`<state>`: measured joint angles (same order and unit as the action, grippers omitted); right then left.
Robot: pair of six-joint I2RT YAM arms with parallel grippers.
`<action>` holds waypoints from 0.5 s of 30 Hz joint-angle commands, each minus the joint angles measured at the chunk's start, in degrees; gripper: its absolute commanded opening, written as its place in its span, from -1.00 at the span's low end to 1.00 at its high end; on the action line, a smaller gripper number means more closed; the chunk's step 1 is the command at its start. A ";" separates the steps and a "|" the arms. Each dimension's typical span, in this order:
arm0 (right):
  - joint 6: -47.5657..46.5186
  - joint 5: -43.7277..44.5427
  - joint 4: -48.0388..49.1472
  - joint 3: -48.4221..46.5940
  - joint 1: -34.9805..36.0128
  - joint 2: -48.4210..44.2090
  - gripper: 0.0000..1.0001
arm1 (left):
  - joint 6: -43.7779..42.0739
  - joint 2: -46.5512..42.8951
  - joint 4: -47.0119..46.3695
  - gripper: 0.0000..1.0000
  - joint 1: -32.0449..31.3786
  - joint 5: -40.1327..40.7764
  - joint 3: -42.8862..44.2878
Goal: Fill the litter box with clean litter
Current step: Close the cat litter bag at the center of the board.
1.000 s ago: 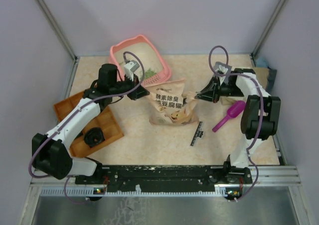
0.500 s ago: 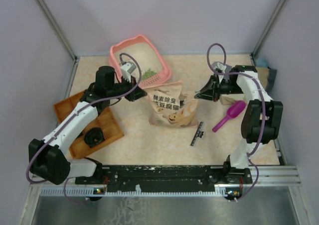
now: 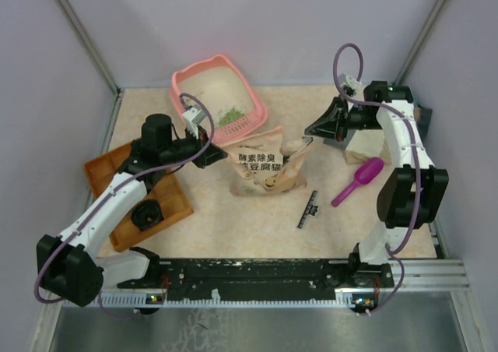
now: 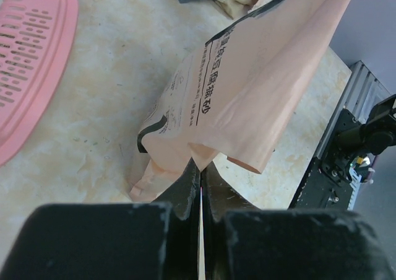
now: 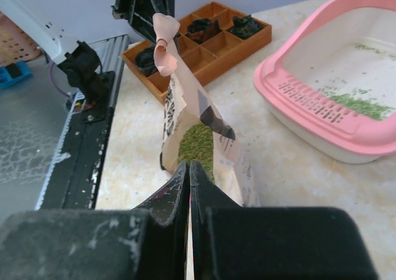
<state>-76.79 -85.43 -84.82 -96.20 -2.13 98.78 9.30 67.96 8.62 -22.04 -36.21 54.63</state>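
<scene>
Bag-handling near mid-table: we hold the beige paper bag (image 3: 261,169) from two sides, left gripper (image 3: 220,159) pinched on its nine o'clock edge, right gripper (image 3: 308,139) clamped on its two o'clock flap. Beyond, at eleven o'clock, the litter box (image 3: 180,79) holds only a thin patch of clean litter (image 3: 228,117); most of the filling, we judge, remains.

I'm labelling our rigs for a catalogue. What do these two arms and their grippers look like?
Left arm and right arm: white link shells, chunky black joints, a thin purple cable looping along each. Left gripper and right gripper: two matte black fingers tapering to narrow tips.
</scene>
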 commanded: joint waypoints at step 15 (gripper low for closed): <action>24.26 -5.04 6.51 -31.72 -1.13 -2.14 -1.00 | -1.02 -5.09 -7.46 -1.00 0.21 -10.76 -2.14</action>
<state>-67.46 -86.89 -85.30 -114.80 -3.29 100.03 8.99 66.06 6.15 -22.00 -42.94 52.12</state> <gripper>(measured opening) 0.003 0.005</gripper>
